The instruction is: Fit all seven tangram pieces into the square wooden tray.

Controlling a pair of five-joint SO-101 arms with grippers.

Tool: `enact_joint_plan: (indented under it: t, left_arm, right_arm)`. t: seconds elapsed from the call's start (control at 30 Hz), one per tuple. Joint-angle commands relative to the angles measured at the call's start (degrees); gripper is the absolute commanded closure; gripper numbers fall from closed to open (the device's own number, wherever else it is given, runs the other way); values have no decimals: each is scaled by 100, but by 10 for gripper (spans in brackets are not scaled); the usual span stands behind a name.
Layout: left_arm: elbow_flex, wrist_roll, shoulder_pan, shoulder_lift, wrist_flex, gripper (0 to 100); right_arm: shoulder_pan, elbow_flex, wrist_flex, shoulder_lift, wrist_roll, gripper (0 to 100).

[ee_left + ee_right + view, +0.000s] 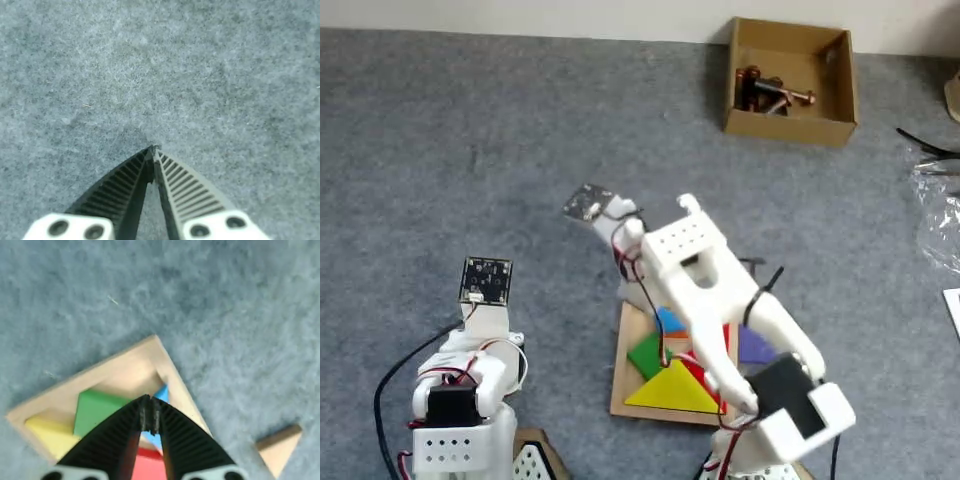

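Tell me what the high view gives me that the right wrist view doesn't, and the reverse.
High view adds: the purple piece, apparently outside the tray, the cardboard box and the left arm. Right wrist view adds: the right gripper, shut, over the tray near its unfilled corner. Shared: the tray holding the green piece, yellow piece, blue piece and red piece.

My high camera looks down over the grey surface [470,120]. Both wrist cameras peer along their jaws, close to it; the right shares the tray [176,376] corner with overhead.
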Motion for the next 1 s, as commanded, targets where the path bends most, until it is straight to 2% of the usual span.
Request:
enact_joint_plan:
  t: [0.0, 0.37, 0.63, 0.77, 0.97]
  left_arm:
    - [119, 26, -57, 13, 26, 994]
    - [119, 26, -57, 13, 26, 994]
    - [119, 26, -57, 13, 26, 994]
    - [119, 26, -57, 13, 26, 994]
    - [119, 26, -57, 13, 26, 994]
  right_arm:
    - [-66, 418, -804, -505, -53, 993]
    - [127, 1068, -1481, -637, 237, 993]
    - [224, 1323, -1323, -655, 220, 993]
    - [189, 1288, -1103, -655, -202, 993]
    - [198, 1314, -1086, -655, -229, 993]
